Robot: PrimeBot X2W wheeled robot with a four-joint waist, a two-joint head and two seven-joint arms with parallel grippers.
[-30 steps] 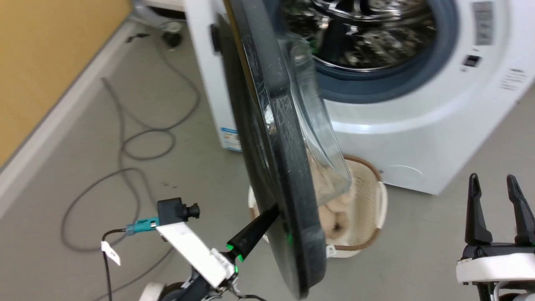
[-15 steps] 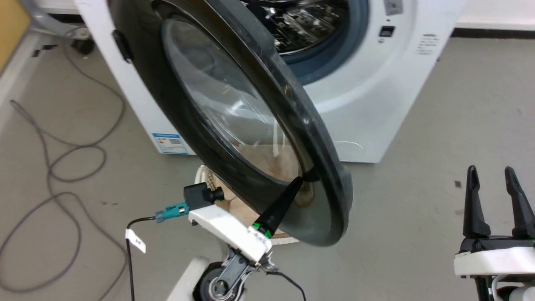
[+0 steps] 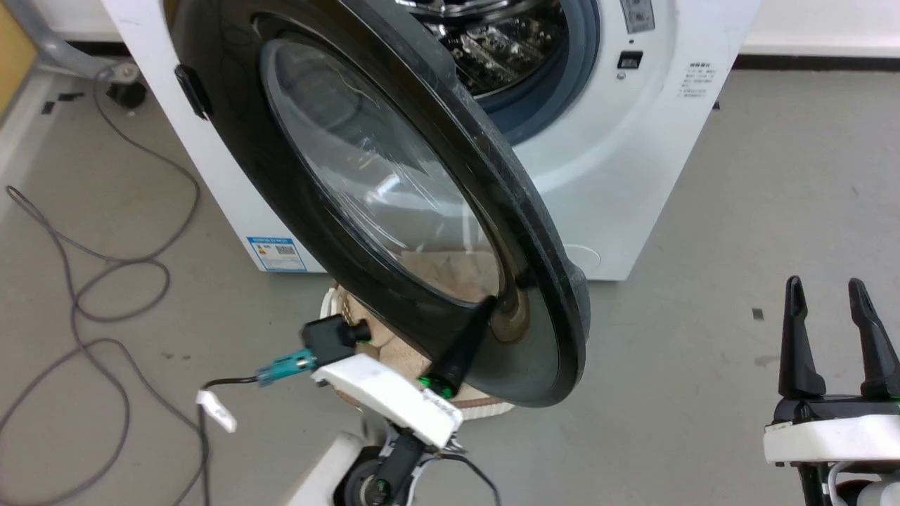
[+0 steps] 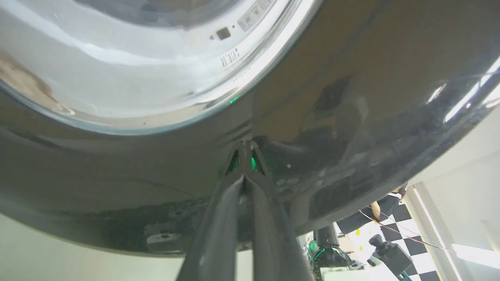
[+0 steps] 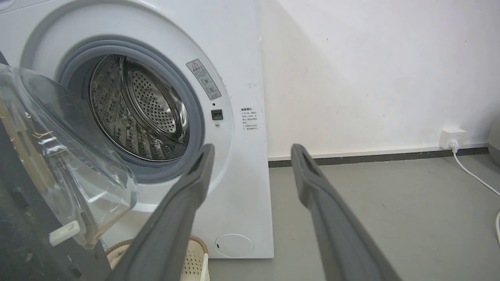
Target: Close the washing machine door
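- Fingers [image 4: 222, 218] of the left gripper [image 4: 246, 147] are pressed together with no gap between them. Their tips touch the glossy black ring of the washing machine door [image 4: 351, 117], just beside the rim of its window.
- From the head view, the left gripper [image 3: 484, 308] reaches up from the lower middle. It meets the door's outer face low down, near the free edge.
- At the lower right, the right gripper [image 3: 824, 288] points upward with its two fingers spread apart. It grips nothing and is well apart from the door.
- The washing machine door [image 3: 281, 190] is partly open, hinged on the machine's left side. Its free edge swings out toward the robot, tilted across the opening.
- In the right wrist view, the door's clear glass bowl [image 5: 70, 168] bulges toward the drum [image 5: 136, 113], past the spread fingers of the right gripper [image 5: 253, 152].
- A pale perforated basket [image 3: 485, 411] sits on the floor beneath the door, partly seen through the glass.
- Behind it, the white washing machine [image 3: 633, 161] shows its grey gasket [image 3: 555, 98] and steel drum uncovered. A small blue label [image 3: 276, 253] sits low on its front.
- A grey cable [image 3: 91, 281] loops over the floor to the left.
- Beyond the machine, a wall socket [image 5: 451, 138] sits low on the white wall.
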